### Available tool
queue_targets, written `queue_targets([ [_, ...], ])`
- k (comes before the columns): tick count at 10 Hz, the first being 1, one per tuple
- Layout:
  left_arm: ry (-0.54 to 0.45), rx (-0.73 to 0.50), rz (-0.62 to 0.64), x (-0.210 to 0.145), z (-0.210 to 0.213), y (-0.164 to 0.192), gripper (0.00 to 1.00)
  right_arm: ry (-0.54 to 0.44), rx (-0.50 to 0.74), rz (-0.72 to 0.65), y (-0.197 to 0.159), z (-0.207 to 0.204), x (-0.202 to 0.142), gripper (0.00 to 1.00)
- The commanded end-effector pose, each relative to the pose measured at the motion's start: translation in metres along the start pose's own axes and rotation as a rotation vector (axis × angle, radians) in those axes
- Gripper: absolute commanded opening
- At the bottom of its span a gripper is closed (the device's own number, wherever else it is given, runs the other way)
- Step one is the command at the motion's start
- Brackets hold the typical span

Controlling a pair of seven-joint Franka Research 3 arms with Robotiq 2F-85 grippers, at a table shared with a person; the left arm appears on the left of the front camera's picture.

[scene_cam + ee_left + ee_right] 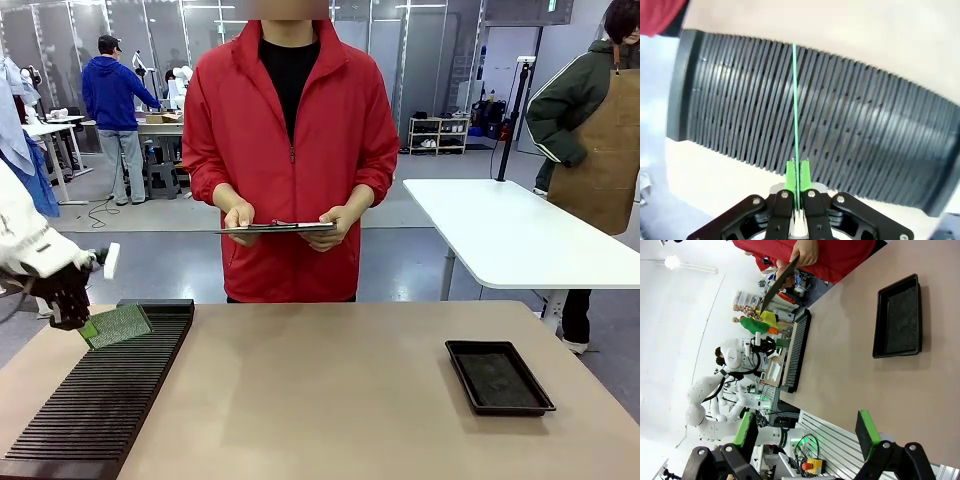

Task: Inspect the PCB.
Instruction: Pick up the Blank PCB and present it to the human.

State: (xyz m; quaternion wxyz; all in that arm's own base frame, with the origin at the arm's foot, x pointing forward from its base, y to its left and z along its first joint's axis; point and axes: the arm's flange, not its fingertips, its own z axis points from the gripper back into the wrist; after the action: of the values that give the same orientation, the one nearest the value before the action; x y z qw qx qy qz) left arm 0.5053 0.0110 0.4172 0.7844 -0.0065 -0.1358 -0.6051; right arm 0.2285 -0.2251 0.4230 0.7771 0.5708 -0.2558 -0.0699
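The PCB (117, 325) is a thin green speckled board held tilted just above the far end of the black slotted rack (100, 395). My left gripper (80, 322) is shut on its left edge. In the left wrist view the PCB (795, 110) appears edge-on as a thin green line rising from the green pads (791, 175) over the rack (865, 135). My right gripper (805, 432) stands open with nothing between its fingers, above the near right part of the table.
A shallow black tray (498, 376) lies on the right of the tan table (330, 400), also seen as the tray (897, 316). A person in a red jacket (290, 150) stands at the far side holding a clipboard (277, 228) in both hands. A white table (510, 235) stands behind right.
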Motion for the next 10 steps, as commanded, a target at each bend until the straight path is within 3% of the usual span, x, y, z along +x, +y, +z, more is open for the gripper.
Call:
queue_targets([
  [1, -0.119, -0.148, 0.161, -0.010, 0.031, 0.016, 0.00, -0.002, 0.011, 0.017, 0.000, 0.002, 0.000, 1.00],
  [4, -0.350, -0.478, 0.522, -0.035, 0.030, 0.027, 0.00, -0.002, 0.011, 0.017, 0.000, 0.002, 0.000, 1.00],
  [7, -0.695, -0.781, 0.828, -0.045, -0.011, 0.020, 0.00, -0.002, 0.011, 0.017, 0.000, 0.002, 0.000, 1.00],
  [9, -0.799, -0.802, 0.924, -0.043, -0.023, 0.009, 0.00, -0.002, 0.011, 0.017, 0.000, 0.002, 0.000, 1.00],
  [10, -0.724, -0.796, 1.041, -0.040, -0.026, 0.007, 0.00, -0.002, 0.011, 0.017, 0.000, 0.002, 0.000, 1.00],
])
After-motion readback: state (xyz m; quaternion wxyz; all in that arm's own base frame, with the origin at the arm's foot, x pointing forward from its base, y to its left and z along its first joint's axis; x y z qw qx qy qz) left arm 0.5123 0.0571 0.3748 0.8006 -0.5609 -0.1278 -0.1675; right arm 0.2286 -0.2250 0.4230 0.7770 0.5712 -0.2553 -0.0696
